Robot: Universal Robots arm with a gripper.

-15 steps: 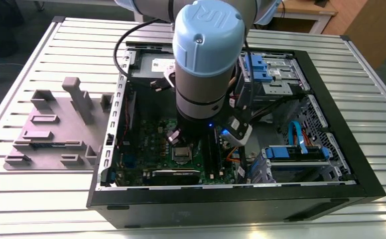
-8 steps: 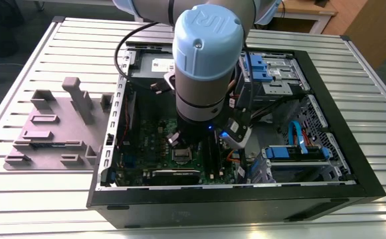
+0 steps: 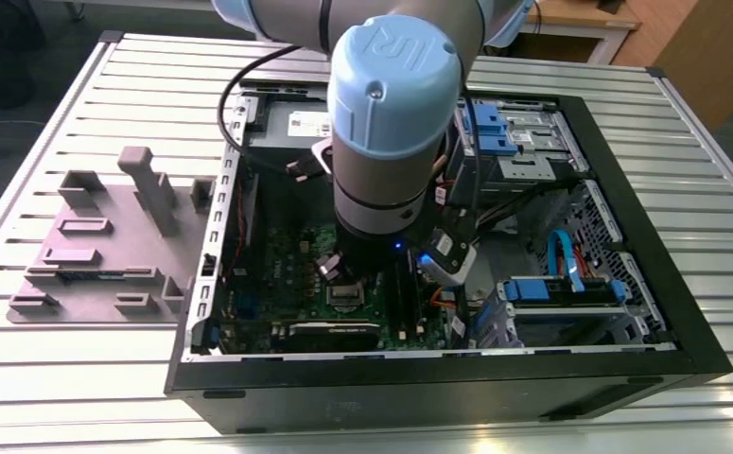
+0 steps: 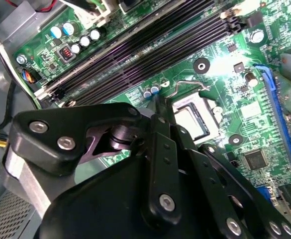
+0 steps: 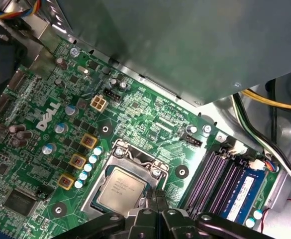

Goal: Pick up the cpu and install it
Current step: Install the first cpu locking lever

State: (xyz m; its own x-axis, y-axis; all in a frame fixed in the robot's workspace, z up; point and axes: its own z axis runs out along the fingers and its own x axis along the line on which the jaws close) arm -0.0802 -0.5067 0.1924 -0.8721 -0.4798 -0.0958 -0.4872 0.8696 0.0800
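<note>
In the exterior view the arm reaches straight down into the open computer case lying on the slatted table, its wrist low over the green motherboard; the metal-framed socket sits directly beneath the end of the arm, and a grey fixture tray rests on the table off to the exterior view's left. In the second wrist view the gripper shows its black fingers drawn together to a narrow tip with nothing visibly between them, and the cpu lies in the socket just beyond that tip, close but apart. In the first wrist view the cpu lies flat and square inside the socket frame, silvery top up, with the gripper tip poised at its edge on the memory-slot side — the chip is below and just beside the tip, not gripped, and the socket frame looks open
</note>
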